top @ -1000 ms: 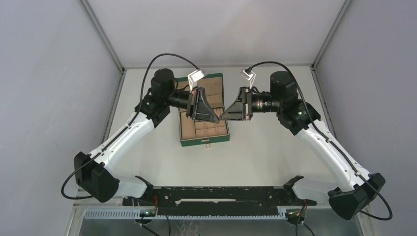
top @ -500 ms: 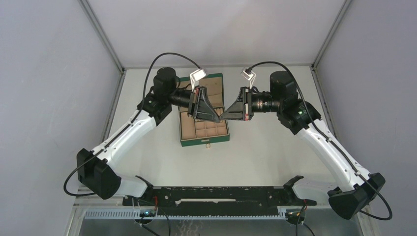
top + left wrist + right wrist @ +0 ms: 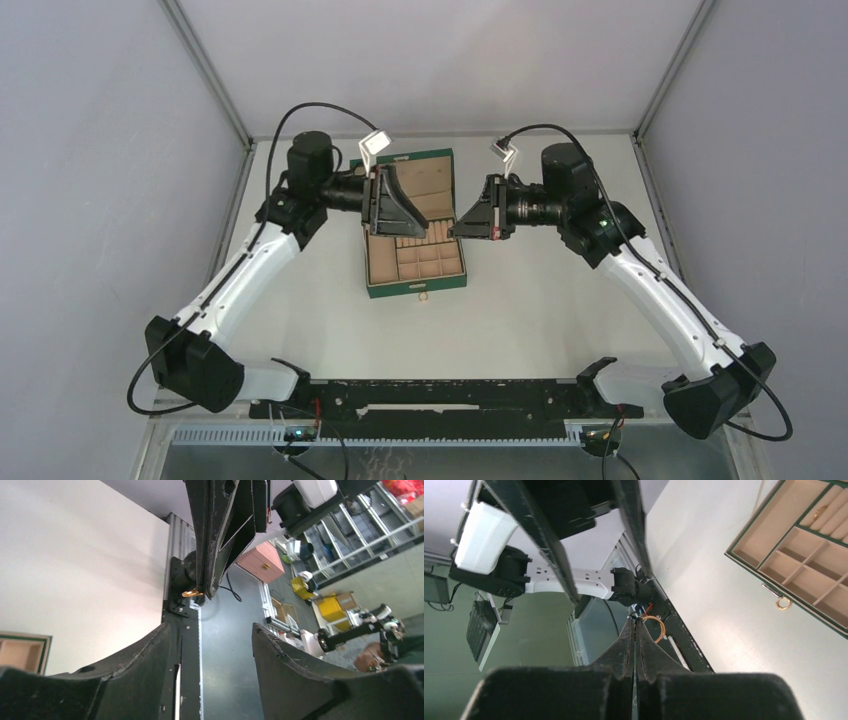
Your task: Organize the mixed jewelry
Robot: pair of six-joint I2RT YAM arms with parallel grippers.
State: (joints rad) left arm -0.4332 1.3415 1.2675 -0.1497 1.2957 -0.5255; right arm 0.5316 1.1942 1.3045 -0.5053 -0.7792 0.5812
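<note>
Since a second ago the left gripper (image 3: 211,630) has drawn back from the right gripper (image 3: 458,227) toward the left side of the box (image 3: 400,290), and its fingers have come apart. The right one has stayed almost in place.

The left arm (image 3: 250,275) reaches up along the left of the box and turns at the wrist, so its gripper lies sideways above the box's left half, released and holding nothing. The right arm (image 3: 665,295) mirrors it from the right, with its tip above the box's right edge. Its fingers are clenched on a small gold ring (image 3: 191,593), held at the very tip (seen best from the left wrist).

I count two arms, one open box on the table (image 3: 540,300), and one ring for certain. A tiny gold speck (image 3: 819,512) in the box's ribbed part may be a second; I cannot tell.
</note>
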